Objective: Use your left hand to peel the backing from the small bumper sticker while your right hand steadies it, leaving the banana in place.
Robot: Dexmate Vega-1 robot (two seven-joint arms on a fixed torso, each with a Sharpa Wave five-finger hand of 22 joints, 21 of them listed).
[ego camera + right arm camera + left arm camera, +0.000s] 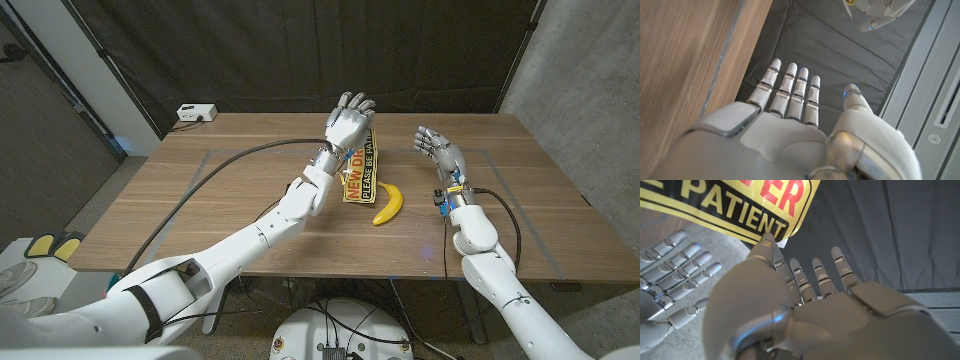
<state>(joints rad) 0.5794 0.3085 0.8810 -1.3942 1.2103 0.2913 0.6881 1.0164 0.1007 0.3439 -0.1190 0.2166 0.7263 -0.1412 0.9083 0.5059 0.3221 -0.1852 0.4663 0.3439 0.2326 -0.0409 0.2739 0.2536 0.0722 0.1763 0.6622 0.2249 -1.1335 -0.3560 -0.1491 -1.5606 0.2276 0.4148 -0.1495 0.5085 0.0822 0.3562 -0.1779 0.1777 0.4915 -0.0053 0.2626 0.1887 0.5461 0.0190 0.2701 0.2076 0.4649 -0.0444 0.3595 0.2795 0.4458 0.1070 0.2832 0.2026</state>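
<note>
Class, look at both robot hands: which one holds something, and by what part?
The left hand holds the bumper sticker by its upper edge, lifted off the table. The right hand is open, holding nothing.

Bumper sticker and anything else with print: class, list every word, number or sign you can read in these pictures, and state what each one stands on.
"PATIENT" on the bumper sticker, yellow on black, in the left wrist view.
"ER" above it on the same sticker, red letters, the end of a word cut off.
"NEW DR" and "PLEASE BE PA" on the sticker in the head view, partly hidden by the left hand.
Banana: no print.
</note>
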